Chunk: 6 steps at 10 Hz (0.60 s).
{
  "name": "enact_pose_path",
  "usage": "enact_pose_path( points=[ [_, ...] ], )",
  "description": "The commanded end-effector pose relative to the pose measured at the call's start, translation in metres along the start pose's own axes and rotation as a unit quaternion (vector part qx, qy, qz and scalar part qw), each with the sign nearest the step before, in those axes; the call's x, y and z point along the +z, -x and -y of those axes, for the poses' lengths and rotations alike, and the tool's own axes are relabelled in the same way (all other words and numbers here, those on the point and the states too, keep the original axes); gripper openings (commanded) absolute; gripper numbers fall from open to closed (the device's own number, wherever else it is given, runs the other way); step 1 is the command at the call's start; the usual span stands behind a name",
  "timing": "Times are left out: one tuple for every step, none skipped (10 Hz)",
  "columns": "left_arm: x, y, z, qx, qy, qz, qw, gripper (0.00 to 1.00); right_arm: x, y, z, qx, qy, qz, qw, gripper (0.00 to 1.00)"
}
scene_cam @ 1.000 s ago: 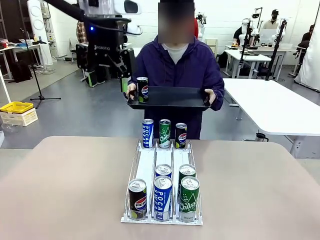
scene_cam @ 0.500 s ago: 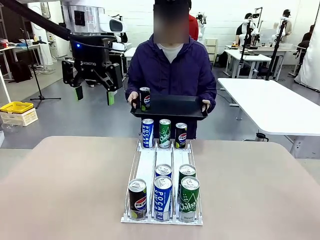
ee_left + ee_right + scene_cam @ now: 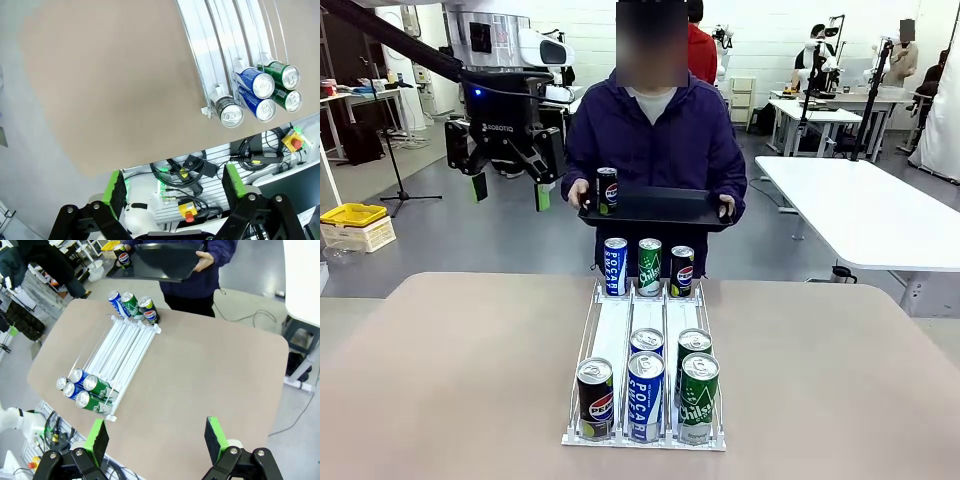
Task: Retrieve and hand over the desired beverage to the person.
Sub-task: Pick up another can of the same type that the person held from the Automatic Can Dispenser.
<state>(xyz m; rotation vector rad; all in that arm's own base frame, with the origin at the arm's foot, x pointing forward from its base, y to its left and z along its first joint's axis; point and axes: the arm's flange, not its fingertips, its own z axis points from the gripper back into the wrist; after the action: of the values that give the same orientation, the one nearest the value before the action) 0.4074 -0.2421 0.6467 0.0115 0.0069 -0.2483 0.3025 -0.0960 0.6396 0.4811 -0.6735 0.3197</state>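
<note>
On the beige surface (image 3: 450,370), the white wire can rack (image 3: 615,320) carries a black-and-blue cola can (image 3: 595,398), a blue-and-white can (image 3: 645,395) and a green can (image 3: 699,395). Beyond the rack, the person (image 3: 655,145) wears a dark purple hooded jacket; the plastic tray (image 3: 665,205) is black.

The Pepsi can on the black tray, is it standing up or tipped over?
Upright: the Pepsi can stands on its base, top rim uppermost, near one end of the black tray that the person holds.

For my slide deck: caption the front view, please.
A person holds a black tray carrying one Pepsi can; the open left gripper hovers beside it.
</note>
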Motion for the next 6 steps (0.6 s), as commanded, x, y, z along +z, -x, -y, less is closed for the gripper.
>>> enact_pose_path(
  points=[
    [0.001, 0.001, 0.000, 0.000, 0.000, 0.001, 1.000, 1.00, 0.000, 0.001, 0.000, 0.005, -0.008, 0.001, 1.000, 1.00],
    [0.001, 0.001, 0.000, 0.000, 0.000, 0.001, 1.000, 1.00, 0.000, 0.001, 0.000, 0.005, -0.008, 0.001, 1.000, 1.00],
    [0.001, 0.001, 0.000, 0.000, 0.000, 0.001, 1.000, 1.00, 0.000, 0.001, 0.000, 0.005, -0.008, 0.001, 1.000, 1.00],
    [0.000, 0.000, 0.000, 0.000, 0.000, 0.000, 1.000, 1.00, 0.000, 0.001, 0.000, 0.005, -0.008, 0.001, 1.000, 1.00],
    [0.001, 0.019, -0.018, -0.079, 0.036, -0.002, 0.996, 1.00, 0.000, 0.001, 0.000, 0.005, -0.008, 0.001, 1.000, 1.00],
    [0.008, 0.035, -0.045, -0.189, 0.071, -0.001, 0.979, 1.00, 0.000, 0.001, 0.000, 0.005, -0.008, 0.001, 1.000, 1.00]
  ],
)
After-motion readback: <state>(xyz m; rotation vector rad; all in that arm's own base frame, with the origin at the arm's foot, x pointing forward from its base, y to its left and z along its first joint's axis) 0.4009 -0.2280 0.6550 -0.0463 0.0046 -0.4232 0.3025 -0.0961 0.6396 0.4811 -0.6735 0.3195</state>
